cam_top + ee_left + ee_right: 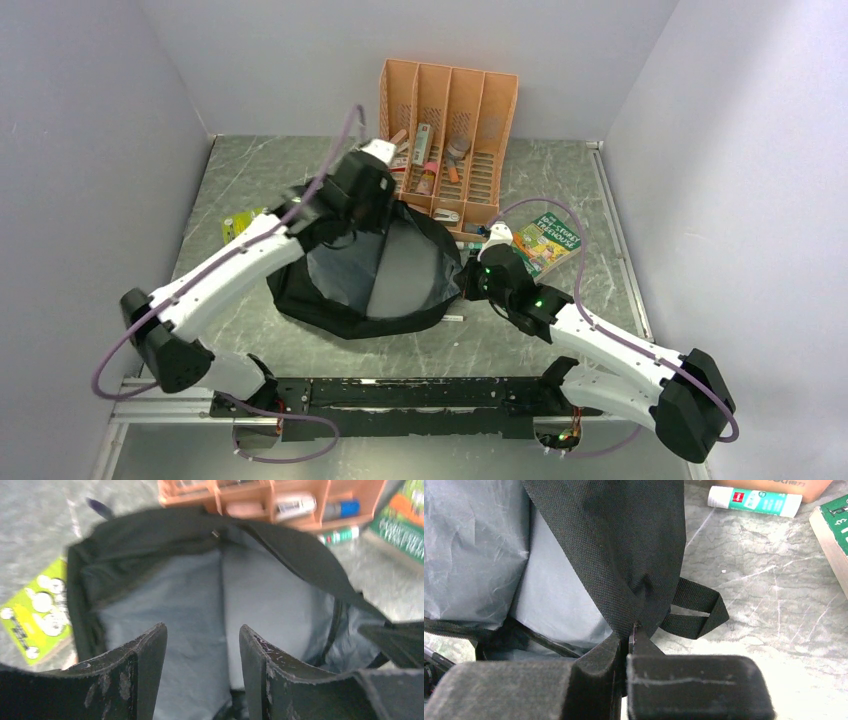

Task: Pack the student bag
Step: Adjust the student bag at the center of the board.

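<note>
At the rim of the student bag [345, 275], the right gripper [629, 636] pinched the fabric and the left gripper [202, 632] hung spread, empty; a slipped pinch could collapse the mouth shut.

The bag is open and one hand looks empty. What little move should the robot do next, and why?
Probably lift the left gripper off the student bag and reach toward the glue stick lying loose nearby. Its jaws hang open and empty over the bag's mouth, while the right gripper pinches the bag's rim, holding it open for more things.
</note>
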Controlling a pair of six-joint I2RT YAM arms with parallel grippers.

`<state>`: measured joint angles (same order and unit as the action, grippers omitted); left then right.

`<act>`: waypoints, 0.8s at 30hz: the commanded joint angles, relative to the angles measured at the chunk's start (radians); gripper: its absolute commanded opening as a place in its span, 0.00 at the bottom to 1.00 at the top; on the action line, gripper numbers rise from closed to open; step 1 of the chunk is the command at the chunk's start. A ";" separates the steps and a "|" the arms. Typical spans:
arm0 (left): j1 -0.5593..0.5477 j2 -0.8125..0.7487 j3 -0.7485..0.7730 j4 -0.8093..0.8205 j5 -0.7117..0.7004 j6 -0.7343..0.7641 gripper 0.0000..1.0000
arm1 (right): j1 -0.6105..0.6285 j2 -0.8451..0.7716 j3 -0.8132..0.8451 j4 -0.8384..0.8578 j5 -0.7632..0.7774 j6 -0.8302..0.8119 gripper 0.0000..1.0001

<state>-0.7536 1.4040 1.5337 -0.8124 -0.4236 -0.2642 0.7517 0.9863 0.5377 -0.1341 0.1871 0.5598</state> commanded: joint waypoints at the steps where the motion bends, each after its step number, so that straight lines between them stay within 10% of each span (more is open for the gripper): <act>1: -0.104 0.088 -0.091 0.022 -0.035 -0.097 0.61 | -0.003 -0.002 0.023 0.017 0.013 -0.004 0.00; 24: -0.217 0.362 -0.180 0.022 -0.374 -0.266 0.69 | -0.005 -0.041 -0.005 0.004 0.028 0.006 0.00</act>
<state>-0.9653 1.7359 1.3506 -0.7906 -0.7059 -0.4984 0.7517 0.9691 0.5373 -0.1341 0.1879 0.5625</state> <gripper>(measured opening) 0.695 0.022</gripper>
